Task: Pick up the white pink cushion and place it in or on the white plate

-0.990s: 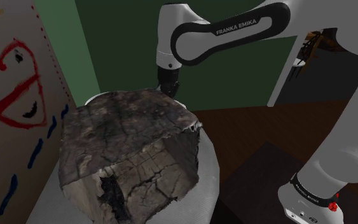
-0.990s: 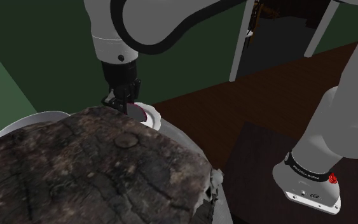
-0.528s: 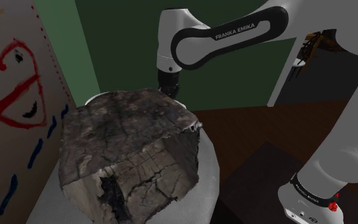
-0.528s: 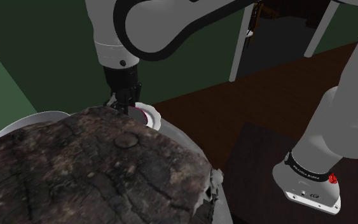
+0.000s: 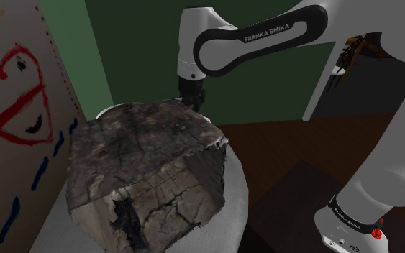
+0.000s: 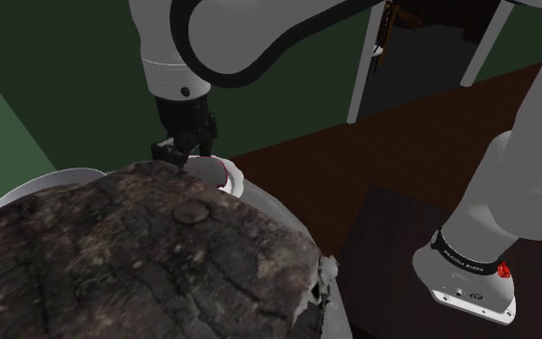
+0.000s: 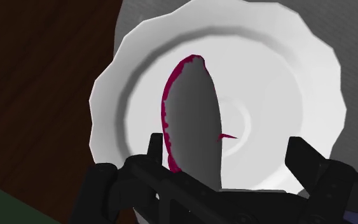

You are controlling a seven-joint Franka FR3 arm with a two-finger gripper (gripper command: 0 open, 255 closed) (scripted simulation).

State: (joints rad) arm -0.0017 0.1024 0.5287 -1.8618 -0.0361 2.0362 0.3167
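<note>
Showing grey — cushion point(image 7: 193, 127) edged in magenta.

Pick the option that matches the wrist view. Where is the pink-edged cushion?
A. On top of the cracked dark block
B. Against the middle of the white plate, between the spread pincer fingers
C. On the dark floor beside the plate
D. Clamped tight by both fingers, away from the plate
B: the pink-edged cushion shows against the middle of the white plate, and the pincer has its fingers wide apart, the far one clear of the cushion.
</note>
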